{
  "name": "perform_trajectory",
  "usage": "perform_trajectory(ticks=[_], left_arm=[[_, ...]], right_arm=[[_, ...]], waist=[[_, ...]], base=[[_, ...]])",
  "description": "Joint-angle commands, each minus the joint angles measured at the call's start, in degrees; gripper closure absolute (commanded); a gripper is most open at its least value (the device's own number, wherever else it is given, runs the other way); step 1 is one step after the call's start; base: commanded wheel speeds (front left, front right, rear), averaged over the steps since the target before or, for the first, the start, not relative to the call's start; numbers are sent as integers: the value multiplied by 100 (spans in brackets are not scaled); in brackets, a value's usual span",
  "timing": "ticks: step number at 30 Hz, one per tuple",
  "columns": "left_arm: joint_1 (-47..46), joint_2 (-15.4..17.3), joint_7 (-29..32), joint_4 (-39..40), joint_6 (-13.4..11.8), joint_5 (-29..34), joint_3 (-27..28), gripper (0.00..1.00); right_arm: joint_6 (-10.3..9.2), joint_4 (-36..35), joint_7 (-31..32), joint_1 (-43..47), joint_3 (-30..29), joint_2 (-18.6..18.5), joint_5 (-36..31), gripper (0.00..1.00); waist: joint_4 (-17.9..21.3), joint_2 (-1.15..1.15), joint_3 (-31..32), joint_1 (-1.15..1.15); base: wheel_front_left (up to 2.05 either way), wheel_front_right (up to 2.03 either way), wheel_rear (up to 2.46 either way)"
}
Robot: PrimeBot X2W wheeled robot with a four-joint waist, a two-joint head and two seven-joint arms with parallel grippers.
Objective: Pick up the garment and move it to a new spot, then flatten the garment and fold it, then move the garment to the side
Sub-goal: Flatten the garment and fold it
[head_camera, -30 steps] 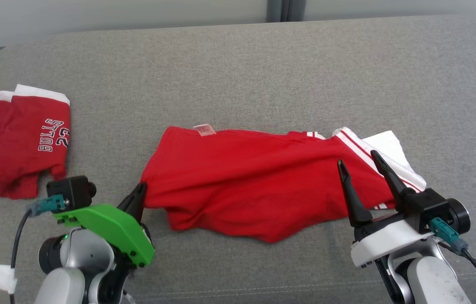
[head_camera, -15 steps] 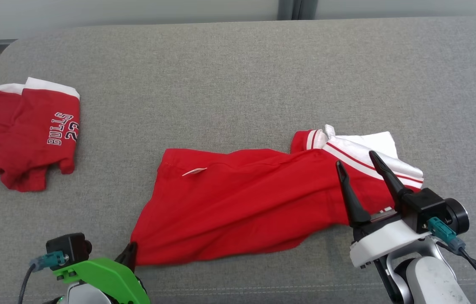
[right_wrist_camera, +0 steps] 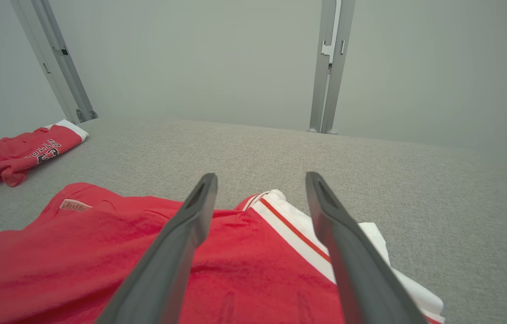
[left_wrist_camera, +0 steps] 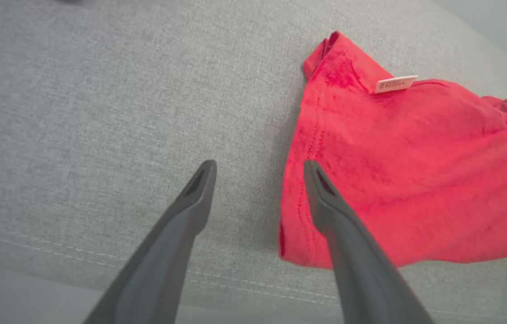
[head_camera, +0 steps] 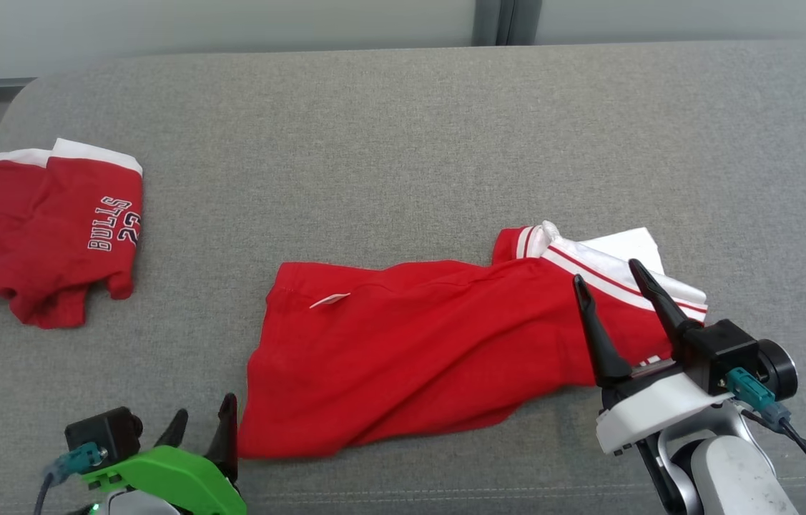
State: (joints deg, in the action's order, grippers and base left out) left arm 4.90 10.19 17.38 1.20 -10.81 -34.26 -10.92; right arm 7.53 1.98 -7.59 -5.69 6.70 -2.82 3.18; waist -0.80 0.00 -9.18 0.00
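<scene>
One red garment [head_camera: 410, 350] lies lengthwise near the front edge of the grey fabric-covered tabletop [head_camera: 403, 143]. Its white-striped end [head_camera: 617, 268] points toward my right; its hemmed end, bearing a small pale label [head_camera: 330, 300], points toward my left. Soft folds cross the middle, so I judge it placed at its new spot but not yet flattened.

My left pincer [head_camera: 204, 415] has its two fingers apart and holds nothing. In the left wrist view one finger lies over the hem's near corner and the other over bare tabletop, a placing that would suit taking that corner for a spreading pull.

My right pincer [head_camera: 606, 275] hovers at the striped end, fingers spread wide and empty. Whether its tips touch the cloth I cannot tell. One pincer at each end would let the garment be stretched between them, which is probably why they sit so.

Well apart, at the far left, a second red garment [head_camera: 52, 229] lettered BULLS lies folded, probably marking the side spot for finished pieces.
</scene>
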Motion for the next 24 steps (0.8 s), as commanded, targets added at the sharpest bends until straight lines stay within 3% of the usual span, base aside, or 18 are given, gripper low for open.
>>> perform_trajectory(ticks=[1, 6, 12, 18, 24], left_arm=[[-114, -14, -250, -22, 121, 9, 79, 0], [-273, -155, -1486, -118, 476, 71, 266, 0], [-442, -306, -2878, -456, 1039, 406, 64, 0], [-472, -433, -3235, -654, 1256, 767, -15, 0], [-288, -487, -3257, -698, 1174, 972, 149, 0]], right_arm=[[-8, 13, 9, 55, -53, -13, 36, 0], [-8, 29, -101, 103, -264, -15, 377, 0], [-8, 248, -230, 178, -548, -17, 869, 0], [-8, 457, -258, 285, -822, -19, 965, 0], [-7, 571, -178, 424, -1048, -13, 777, 0]], waist=[[-14, 0, 62, 0], [-91, 0, 233, 0], [-206, 0, 465, 0], [-266, 0, 765, 0], [-241, 0, 978, 0]], base=[[0, 0, 0], [0, 0, 0], [0, 0, 0], [0, 0, 0], [0, 0, 0]])
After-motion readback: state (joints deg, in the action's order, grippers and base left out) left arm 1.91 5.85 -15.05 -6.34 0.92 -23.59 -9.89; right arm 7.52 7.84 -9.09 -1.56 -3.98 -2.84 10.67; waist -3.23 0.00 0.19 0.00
